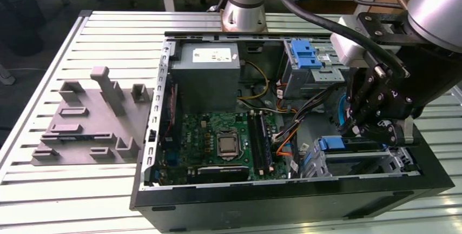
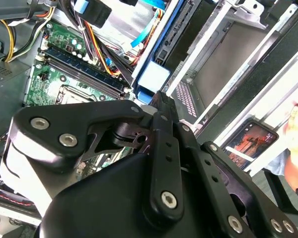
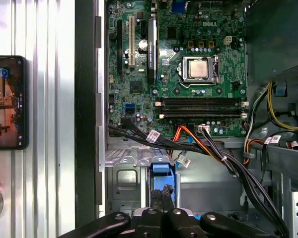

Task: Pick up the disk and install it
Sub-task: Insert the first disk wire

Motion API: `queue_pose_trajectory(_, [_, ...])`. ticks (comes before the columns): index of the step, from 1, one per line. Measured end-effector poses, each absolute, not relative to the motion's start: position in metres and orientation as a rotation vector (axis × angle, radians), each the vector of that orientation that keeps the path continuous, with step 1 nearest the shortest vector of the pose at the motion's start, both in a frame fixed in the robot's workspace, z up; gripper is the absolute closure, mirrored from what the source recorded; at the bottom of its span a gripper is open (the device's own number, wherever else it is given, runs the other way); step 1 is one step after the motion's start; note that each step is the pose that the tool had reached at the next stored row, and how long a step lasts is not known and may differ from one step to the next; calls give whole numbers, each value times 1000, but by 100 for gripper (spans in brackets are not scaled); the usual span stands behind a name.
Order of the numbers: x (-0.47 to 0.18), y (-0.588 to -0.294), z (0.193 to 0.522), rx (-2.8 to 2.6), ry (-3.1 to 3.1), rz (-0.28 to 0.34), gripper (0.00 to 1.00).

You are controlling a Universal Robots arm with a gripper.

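Blue plastic marks the disk [image 1: 334, 143]: its carrier end shows in the metal drive cage [image 1: 371, 164] at the corner of the open computer case [image 1: 289, 193], toward the exterior view's right and just beside the green circuit board [image 1: 216, 136]. It appears to stand on edge in its slot, partly in.

In the first wrist view the gripper [image 3: 162, 198] sits right at that blue end with its fingers [image 3: 156, 198] pressed together and nothing visibly pinched between them. I cannot tell whether they touch the carrier.

The step looks like seating the disk. To do it well, I judge the push should run straight along the slot and bear squarely on the blue end, so the carrier does not cock against the cage rails. The black and orange cables [image 3: 208, 148] run near the bay and ought to stay out of its path.

As for writing, the grey box [image 1: 209, 66] carries a white sticker [image 1: 215, 55], and small white tags hang on the cables. None of their print is legible enough to give, but the green circuit board reads "DELL". A phone [image 3: 7, 101] with a lit screen lies on the slatted table [image 1: 72, 50].
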State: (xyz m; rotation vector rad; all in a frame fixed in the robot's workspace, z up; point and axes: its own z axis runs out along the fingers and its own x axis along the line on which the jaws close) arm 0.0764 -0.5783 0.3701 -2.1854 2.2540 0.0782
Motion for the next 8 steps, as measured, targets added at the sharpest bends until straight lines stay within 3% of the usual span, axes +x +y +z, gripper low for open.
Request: queue_pose_trajectory(8, [83,-578,370,-2185,2254,78,89])
